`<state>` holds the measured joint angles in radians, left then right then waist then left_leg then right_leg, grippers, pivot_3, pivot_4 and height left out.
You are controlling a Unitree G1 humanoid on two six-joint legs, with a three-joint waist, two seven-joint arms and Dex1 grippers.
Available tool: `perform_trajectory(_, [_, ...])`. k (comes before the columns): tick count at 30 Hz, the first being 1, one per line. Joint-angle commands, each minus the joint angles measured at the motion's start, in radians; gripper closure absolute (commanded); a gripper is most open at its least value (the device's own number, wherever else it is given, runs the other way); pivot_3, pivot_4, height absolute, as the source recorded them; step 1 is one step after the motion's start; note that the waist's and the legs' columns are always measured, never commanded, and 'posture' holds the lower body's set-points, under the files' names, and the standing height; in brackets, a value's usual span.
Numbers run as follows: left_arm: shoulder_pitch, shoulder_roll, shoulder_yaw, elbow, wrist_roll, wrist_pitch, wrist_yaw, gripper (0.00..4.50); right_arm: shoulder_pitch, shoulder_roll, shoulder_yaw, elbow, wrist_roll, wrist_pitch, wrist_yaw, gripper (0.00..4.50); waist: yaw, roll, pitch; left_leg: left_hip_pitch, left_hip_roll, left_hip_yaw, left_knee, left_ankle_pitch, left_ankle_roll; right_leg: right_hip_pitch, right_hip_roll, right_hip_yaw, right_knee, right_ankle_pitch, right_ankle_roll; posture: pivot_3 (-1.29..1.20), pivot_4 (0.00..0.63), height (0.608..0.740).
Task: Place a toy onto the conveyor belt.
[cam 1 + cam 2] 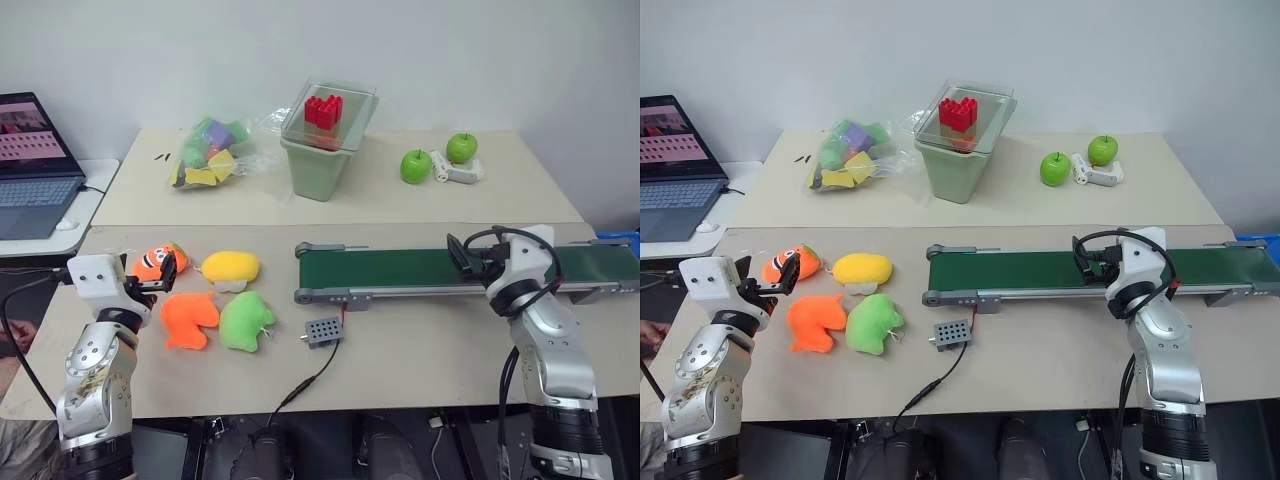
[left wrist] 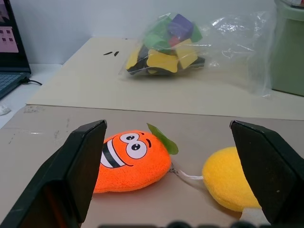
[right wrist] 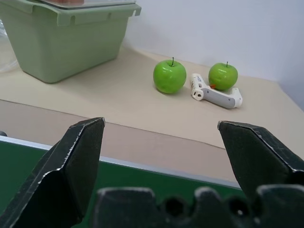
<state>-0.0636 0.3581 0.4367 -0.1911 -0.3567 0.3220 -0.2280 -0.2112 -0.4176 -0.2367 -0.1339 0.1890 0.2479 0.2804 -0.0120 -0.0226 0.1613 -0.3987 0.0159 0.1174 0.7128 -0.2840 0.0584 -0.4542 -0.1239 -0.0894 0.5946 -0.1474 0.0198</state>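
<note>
Four soft plush toys lay grouped at lower left of the head view. Nearest: the plain bright orange lobed plush toy [image 1: 189, 319], with a lime green plush [image 1: 245, 320] touching its right side. Behind them: an orange plush with a white-eyed grinning face [image 2: 130, 160] and a yellow oval plush [image 1: 231, 267].

Left gripper [image 1: 168, 272] hovered at the face plush, black fingers spread wide, holding nothing; in its wrist view the face plush sat between the fingers [image 2: 80, 164]. The task toy lay just below and right of this gripper, apart from it, flat on the table.

One small grey perforated box [image 1: 323, 331] on a black cable lay at lower centre.

One long dark green conveyor belt in a grey metal frame [image 1: 400, 270] ran from centre to right edge, nothing on it. Right gripper [image 1: 462, 256] hung over the belt's right half, fingers wide apart and empty, well away from the toy.

Two beige tabletops [image 1: 420, 350] butted together, the far one against a white wall. On the far one: one clear bag of coloured foam shapes [image 1: 208, 152], one pale green bin [image 1: 322, 160] under a clear lid carrying red blocks [image 1: 323, 110], two green apples [image 3: 169, 76] [image 3: 223, 76], and one white handheld device [image 3: 216, 95] between them.

One open laptop [image 1: 32, 165] sat at upper left.
</note>
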Motion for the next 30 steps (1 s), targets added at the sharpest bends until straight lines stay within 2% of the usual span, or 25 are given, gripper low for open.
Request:
perform_trajectory(1, [-0.011, 0.006, 0.009, -0.005, -0.005, -0.025, 0.002, 0.07, -0.007, 0.002, -0.012, -0.022, -0.003, -0.012, -0.012, 0.00, 0.000, 0.000, 0.000, 0.000, 0.000, 0.000, 0.000, 0.000, 0.000, 0.000, 0.000, 0.000, 0.000, 0.000, 0.000, 0.00, 0.150, 0.740])
perform_trajectory(5, [-0.025, 0.010, 0.009, 0.014, 0.004, -0.014, 0.019, 0.07, -0.020, 0.003, 0.014, 0.007, -0.033, -0.006, -0.025, 0.00, 0.000, 0.000, 0.000, 0.000, 0.000, 0.000, 0.000, 0.000, 0.000, 0.000, 0.000, 0.000, 0.000, 0.000, 0.000, 0.00, 0.150, 0.740])
perform_trajectory(7, [-0.027, 0.011, 0.006, 0.015, 0.004, -0.015, 0.019, 0.07, -0.057, 0.003, 0.062, 0.002, -0.027, -0.008, 0.018, 0.00, 0.000, 0.000, 0.000, 0.000, 0.000, 0.000, 0.000, 0.000, 0.000, 0.000, 0.000, 0.000, 0.000, 0.000, 0.000, 0.00, 0.150, 0.740])
perform_trajectory(9, [-0.024, 0.009, 0.003, 0.011, 0.003, -0.015, 0.019, 0.07, -0.123, 0.004, 0.178, -0.072, 0.049, 0.035, 0.170, 0.00, -0.010, 0.000, 0.000, 0.000, 0.000, 0.000, 0.000, 0.000, 0.000, 0.000, 0.000, 0.000, 0.000, 0.000, 0.000, 0.00, 0.150, 0.740])
perform_trajectory(12, [-0.023, 0.004, -0.004, 0.008, 0.004, -0.015, 0.024, 0.07, -0.172, -0.049, 0.329, -0.195, 0.153, 0.092, 0.430, 0.00, -0.023, 0.000, 0.000, 0.001, 0.001, 0.000, 0.000, 0.000, 0.000, -0.001, 0.001, 0.001, 0.001, 0.000, 0.000, 0.00, 0.150, 0.740])
perform_trajectory(16, [-0.022, -0.006, -0.017, -0.011, 0.001, -0.008, 0.035, 0.07, -0.192, -0.162, 0.415, -0.314, 0.283, 0.164, 0.676, 0.00, 0.005, 0.000, 0.000, 0.000, 0.001, -0.002, 0.000, 0.000, 0.001, 0.000, 0.000, -0.003, 0.000, -0.001, -0.001, 0.00, 0.150, 0.740])
perform_trajectory(25, [0.006, -0.008, 0.006, -0.062, -0.016, 0.006, 0.053, 0.07, -0.214, -0.168, 0.449, -0.297, 0.279, 0.169, 0.730, 0.00, 0.020, 0.000, 0.000, -0.004, -0.001, -0.002, 0.009, -0.004, 0.007, 0.001, -0.005, -0.005, 0.000, 0.001, 0.001, 0.00, 0.150, 0.740])
perform_trajectory(30, [0.099, -0.052, 0.023, -0.176, -0.034, 0.030, 0.092, 0.07, -0.213, -0.152, 0.461, -0.292, 0.279, 0.178, 0.728, 0.00, 0.019, 0.000, 0.000, -0.003, -0.001, -0.002, 0.008, -0.004, 0.005, 0.000, -0.005, -0.005, 0.000, 0.000, 0.000, 0.00, 0.150, 0.740])
